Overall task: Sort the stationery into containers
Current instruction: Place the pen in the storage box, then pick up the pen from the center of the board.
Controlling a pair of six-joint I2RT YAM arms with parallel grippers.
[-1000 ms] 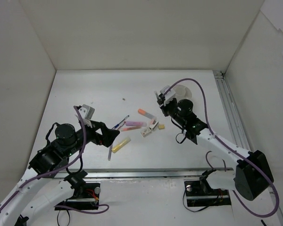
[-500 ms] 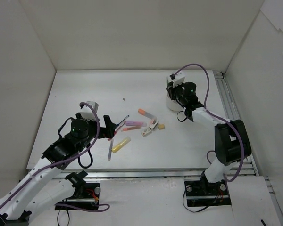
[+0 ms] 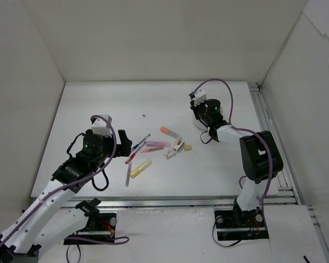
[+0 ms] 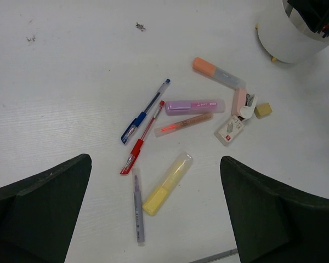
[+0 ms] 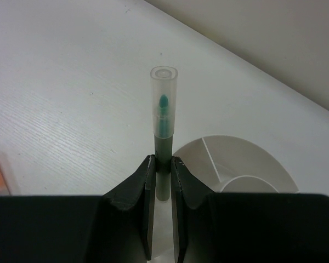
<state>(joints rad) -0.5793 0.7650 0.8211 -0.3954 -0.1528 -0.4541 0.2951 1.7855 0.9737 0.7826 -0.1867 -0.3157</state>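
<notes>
My right gripper (image 5: 163,164) is shut on a thin green pen (image 5: 163,118) with a clear cap. It holds the pen over the left rim of the round white compartment dish (image 5: 247,159). In the top view the right gripper (image 3: 200,107) covers part of the dish (image 3: 223,111). My left gripper (image 4: 155,164) is open and empty, above the yellow marker (image 4: 168,183) and a grey pen (image 4: 138,204). The pile also holds a blue pen (image 4: 145,111), a red pen (image 4: 142,138), a purple marker (image 4: 194,106), an orange marker (image 4: 218,73), a white block (image 4: 229,129) and a tan block (image 4: 262,110).
White walls enclose the table on the left, back and right. A metal rail (image 3: 266,126) runs along the right side and another along the front edge (image 3: 170,201). A small dark speck (image 4: 139,26) lies on the table beyond the pile.
My right gripper has carried the green pen from beside the pile back to the dish. My left gripper has moved down and forward over the pile.
</notes>
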